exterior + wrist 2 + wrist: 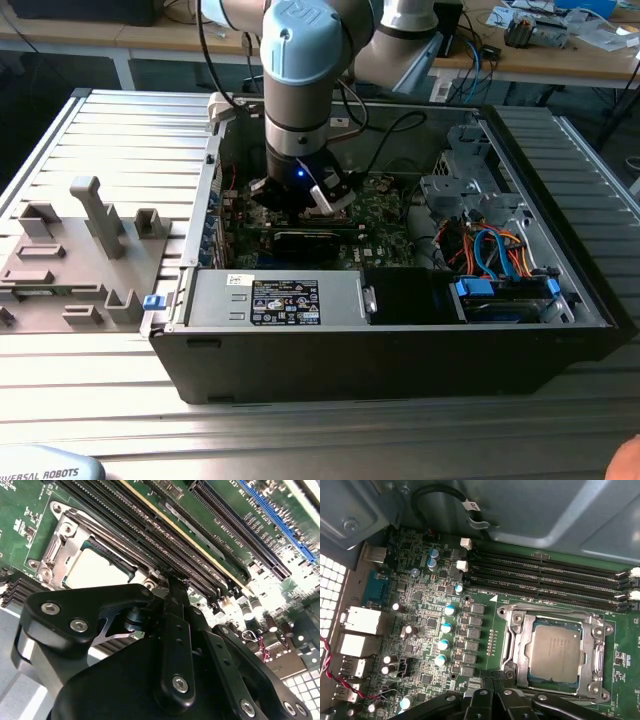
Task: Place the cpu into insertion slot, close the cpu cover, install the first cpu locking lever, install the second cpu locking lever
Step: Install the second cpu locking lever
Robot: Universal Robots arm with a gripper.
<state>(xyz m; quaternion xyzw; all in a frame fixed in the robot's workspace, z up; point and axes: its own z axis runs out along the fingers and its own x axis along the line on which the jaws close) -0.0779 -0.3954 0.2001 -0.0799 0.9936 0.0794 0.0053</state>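
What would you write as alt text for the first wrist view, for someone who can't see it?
A silver cpu sits in its insertion slot on a green motherboard, framed by the closed cpu cover. The black gripper hovers at the socket's edge, beside long black memory slots.

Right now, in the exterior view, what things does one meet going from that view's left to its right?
Grey fixture plate with upright blocks → small blue clip → labelled power supply box → robot arm's wrist over the motherboard → blue and orange cables.

Exterior view above the open case (pixel 400 330); both wrist views close over the cpu (pixel 555 652).
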